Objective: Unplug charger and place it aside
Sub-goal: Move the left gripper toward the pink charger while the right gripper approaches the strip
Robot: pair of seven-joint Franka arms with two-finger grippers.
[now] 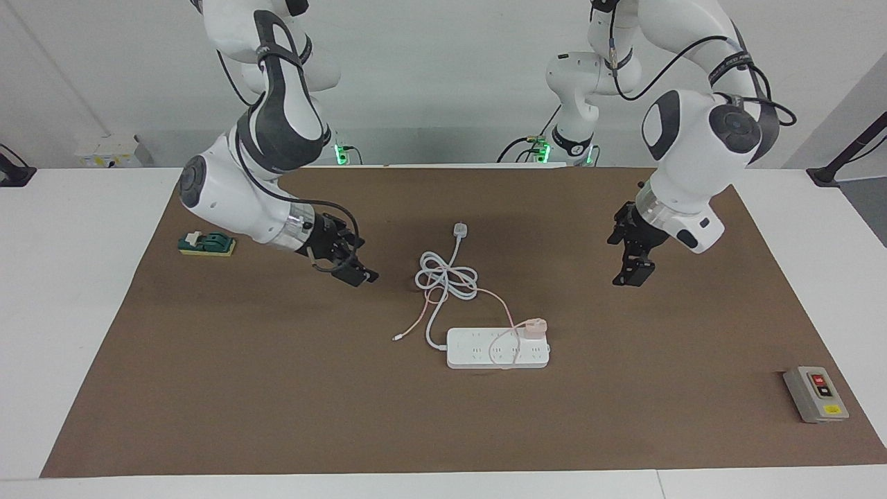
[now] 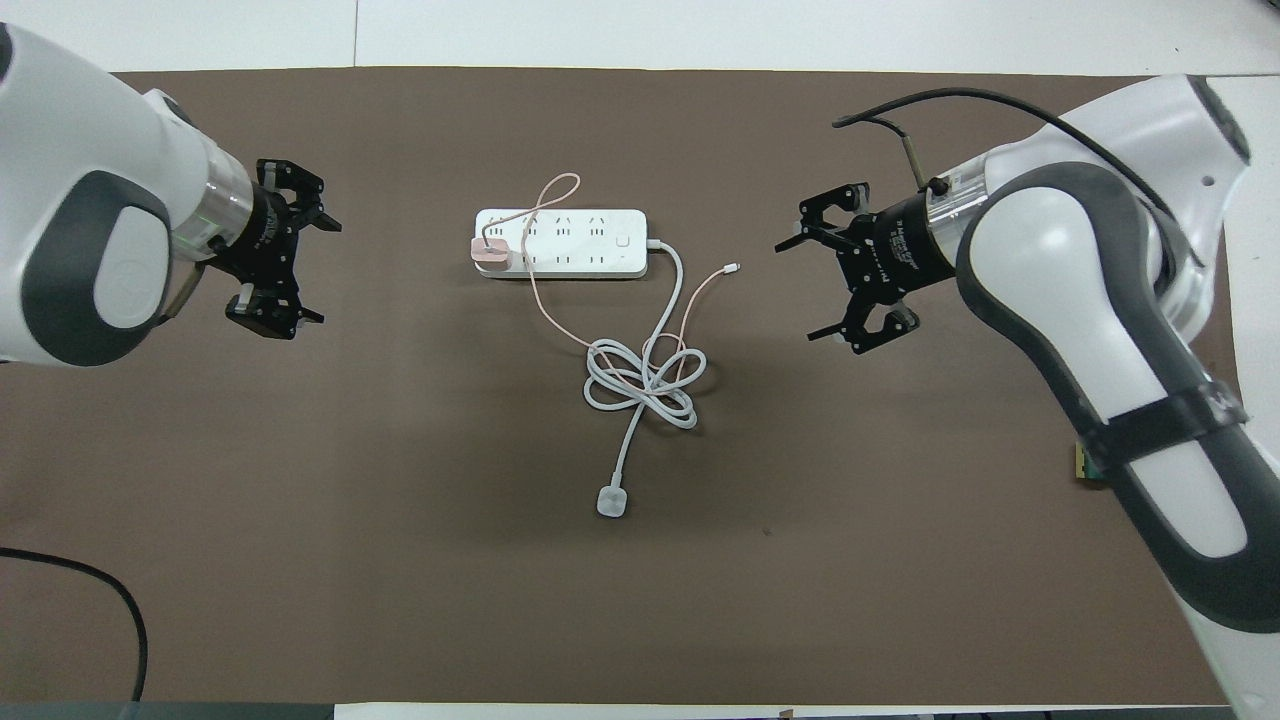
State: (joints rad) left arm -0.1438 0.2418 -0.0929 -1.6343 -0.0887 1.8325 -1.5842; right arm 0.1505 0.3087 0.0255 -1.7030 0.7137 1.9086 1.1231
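Sitting plugged into the power strip (image 1: 497,348) at its left-arm end, charger (image 1: 534,327) not yet pulled; its cable (image 1: 493,296) trails across the strip's coiled cord (image 1: 447,279). Left gripper (image 2: 282,250) and right gripper (image 2: 838,268) hang either side, jaws spread, holding nothing, probably poised to brace and pull.

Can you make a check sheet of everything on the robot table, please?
Surface: brown mat over a white table.
Job's things: pink charger plugged into the white power strip, at the strip's left-arm end.
Clutter: green switch near the right arm's end; grey button box near the left arm's end.
Hands: left hand open, right hand open, both over bare mat, holding nothing.
Cables: thin pink cable tangled with the strip's white cord; white plug lies loose.
Surroundings: small white box at the back, arm bases and cabling behind the table.
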